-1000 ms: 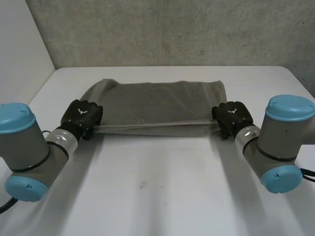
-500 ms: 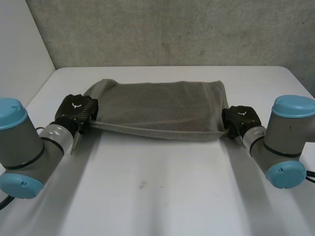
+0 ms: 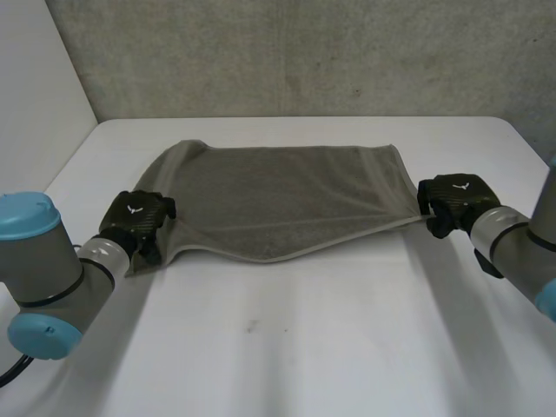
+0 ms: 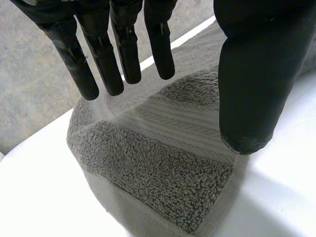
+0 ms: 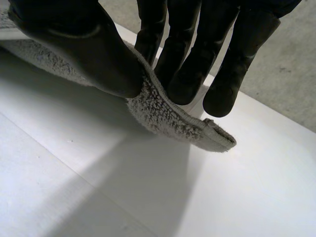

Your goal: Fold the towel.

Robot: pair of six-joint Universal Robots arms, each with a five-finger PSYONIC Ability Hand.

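Right hand (image 3: 452,201), black, with thumb and fingers (image 5: 182,74) clamped on the near right corner of the grey rectangular terry towel (image 3: 287,195), this corner raised a little off the white table (image 3: 304,347). Left hand (image 3: 136,217), black, with fingers (image 4: 126,49) straight and apart from the thumb, just over the near left corner, holding nothing. Rest of the cloth spread between both hands.

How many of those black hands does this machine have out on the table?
2. The left hand is open over the near left corner of the towel; the right hand pinches its near right corner.
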